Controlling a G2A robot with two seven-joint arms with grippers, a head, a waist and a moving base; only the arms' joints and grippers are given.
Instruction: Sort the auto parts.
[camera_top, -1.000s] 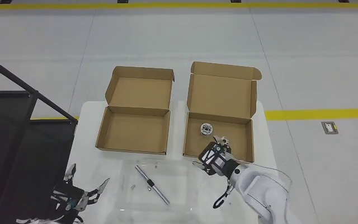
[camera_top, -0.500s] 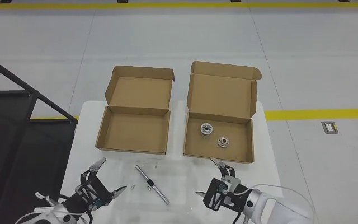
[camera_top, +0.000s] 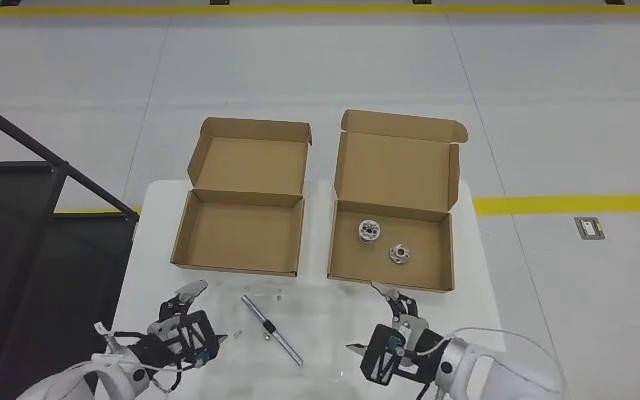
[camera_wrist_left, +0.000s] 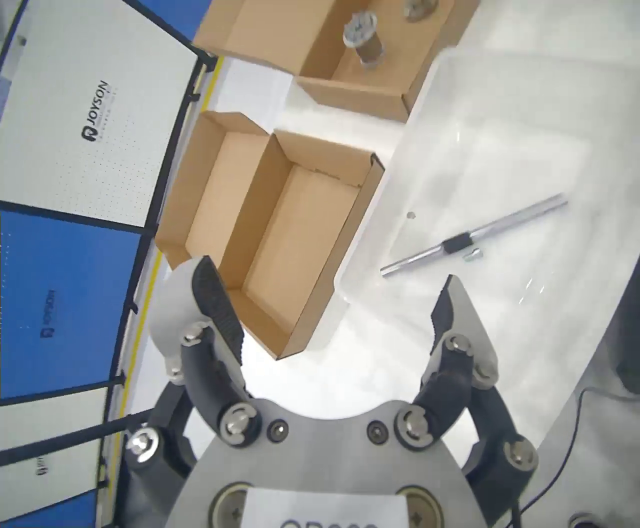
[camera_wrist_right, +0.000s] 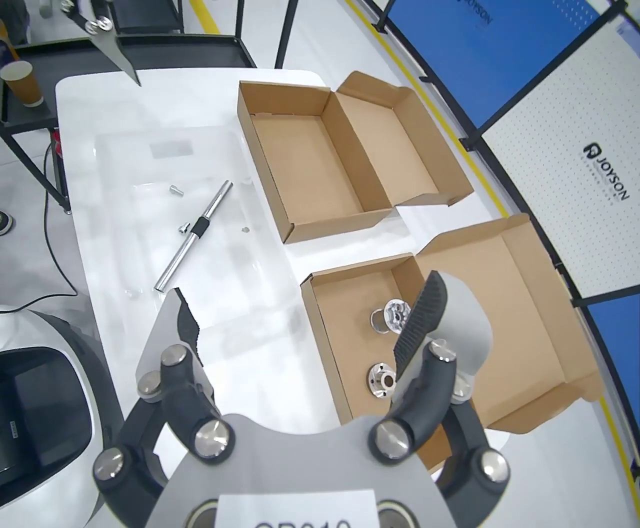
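Two open cardboard boxes stand at the back: the left box (camera_top: 240, 215) is empty, while the right box (camera_top: 435, 255) holds a round metal hub (camera_top: 369, 231) and a smaller flanged part (camera_top: 399, 252). A metal rod with a black band (camera_top: 270, 328) lies in a clear tray (camera_top: 300, 290), with two small bolts (camera_top: 238, 333) beside it. My left gripper (camera_top: 205, 318) is open and empty, just left of the tray; its wrist view shows the rod (camera_wrist_left: 475, 235) ahead of it. My right gripper (camera_top: 368, 318) hangs open and empty, in front of the right box (camera_wrist_right: 325, 340).
A black cart (camera_wrist_right: 150, 50) stands to the table's left with a paper cup (camera_wrist_right: 22, 82) on it. A cable (camera_wrist_right: 50, 210) runs along the floor. Bare white table (camera_top: 315, 210) lies between the boxes and around the tray.
My right gripper has pulled back from over the right box to the table's front, leaving the flanged part in the box. My left gripper has moved right toward the tray.
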